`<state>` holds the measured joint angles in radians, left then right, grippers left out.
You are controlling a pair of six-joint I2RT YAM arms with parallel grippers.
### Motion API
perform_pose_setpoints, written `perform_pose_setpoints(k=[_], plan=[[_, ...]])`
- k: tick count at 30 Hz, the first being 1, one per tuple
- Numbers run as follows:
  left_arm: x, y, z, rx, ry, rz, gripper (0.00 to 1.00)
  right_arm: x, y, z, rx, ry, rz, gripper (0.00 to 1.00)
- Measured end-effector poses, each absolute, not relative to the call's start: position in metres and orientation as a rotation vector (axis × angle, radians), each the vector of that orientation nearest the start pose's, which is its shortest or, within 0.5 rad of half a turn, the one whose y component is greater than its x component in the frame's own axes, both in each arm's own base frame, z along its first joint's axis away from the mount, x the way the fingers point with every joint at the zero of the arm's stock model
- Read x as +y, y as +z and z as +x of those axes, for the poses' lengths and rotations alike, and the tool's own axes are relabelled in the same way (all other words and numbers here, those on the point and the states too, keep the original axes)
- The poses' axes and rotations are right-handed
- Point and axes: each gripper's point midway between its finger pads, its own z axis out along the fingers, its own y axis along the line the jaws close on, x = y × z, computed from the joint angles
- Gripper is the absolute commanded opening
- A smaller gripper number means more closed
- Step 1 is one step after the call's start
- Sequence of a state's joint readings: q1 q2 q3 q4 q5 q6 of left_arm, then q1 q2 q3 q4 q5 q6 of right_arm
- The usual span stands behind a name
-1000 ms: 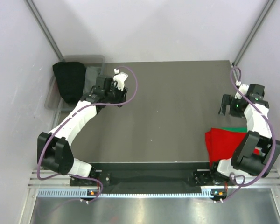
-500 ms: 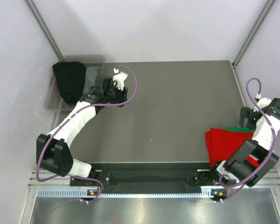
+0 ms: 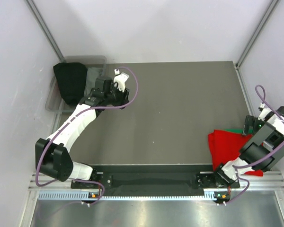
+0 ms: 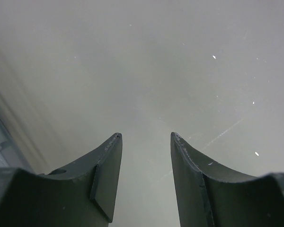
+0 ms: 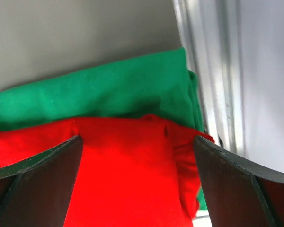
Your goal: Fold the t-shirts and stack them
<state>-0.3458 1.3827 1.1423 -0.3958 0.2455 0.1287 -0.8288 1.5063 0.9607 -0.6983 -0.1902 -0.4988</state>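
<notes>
At the near right corner of the surface point(image 3: 170, 104): the red t-shirt point(image 3: 225, 146) lies folded on top of the green t-shirt point(image 3: 236, 130). Only a strip of the green shows along the far side of the red.
Stack edges: in the right wrist view the green also shows past the red's right side, so the two are not squared up. From above, the red's near corner seems to reach past the surface's near edge.
Right hand point(image 5: 137, 142): spread wide above the far edge of the red cloth, gripping nothing. I cannot tell whether the fingers touch the cloth.
Left hand point(image 4: 145, 137): open and empty, over bare surface at the far left, well apart from the shirts.
Far left: a clear bin point(image 3: 97, 60) holds a dark cloth point(image 3: 70, 82). I cannot tell whether it is another shirt.
Step in hand: probably the stacking stage, with both shirts folded, red laid on green, and the right hand free above the pile.
Next move: most likely tidying. That calls for lowering the open right hand onto an edge of the red, pinching only that layer, and drawing it further onto the surface so it sits squarely over the green.
Risk: a deep pinch could catch both layers and undo the fold.
</notes>
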Motion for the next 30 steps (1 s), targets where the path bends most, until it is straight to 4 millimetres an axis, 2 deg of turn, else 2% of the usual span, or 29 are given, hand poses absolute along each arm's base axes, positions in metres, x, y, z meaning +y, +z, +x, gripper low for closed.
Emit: perform_pose_setpoints(k=[7,19,21,24,26,28,30], plan=[[-0.169,0.189,0.358,2.124,-0.391,0.654,0.51,-0.201,0.030,0.211,2.779,0.034,0.400,1.00],[-0.167,0.182,0.356,2.136,-0.389,0.653,0.51,-0.203,0.028,0.215,2.778,0.067,0.357,0.98],[-0.166,0.181,0.356,2.138,-0.389,0.651,0.51,-0.203,0.027,0.216,2.778,0.072,0.347,0.94],[-0.166,0.181,0.356,2.137,-0.388,0.650,0.51,-0.204,0.027,0.218,2.776,0.088,0.338,0.83],[-0.166,0.181,0.356,2.136,-0.388,0.650,0.51,-0.204,0.027,0.220,2.767,0.102,0.330,0.69],[-0.165,0.180,0.356,2.136,-0.388,0.648,0.51,-0.204,0.027,0.223,2.754,0.121,0.321,0.63],[-0.165,0.181,0.356,2.133,-0.387,0.648,0.51,-0.203,0.027,0.225,2.744,0.141,0.312,0.51]])
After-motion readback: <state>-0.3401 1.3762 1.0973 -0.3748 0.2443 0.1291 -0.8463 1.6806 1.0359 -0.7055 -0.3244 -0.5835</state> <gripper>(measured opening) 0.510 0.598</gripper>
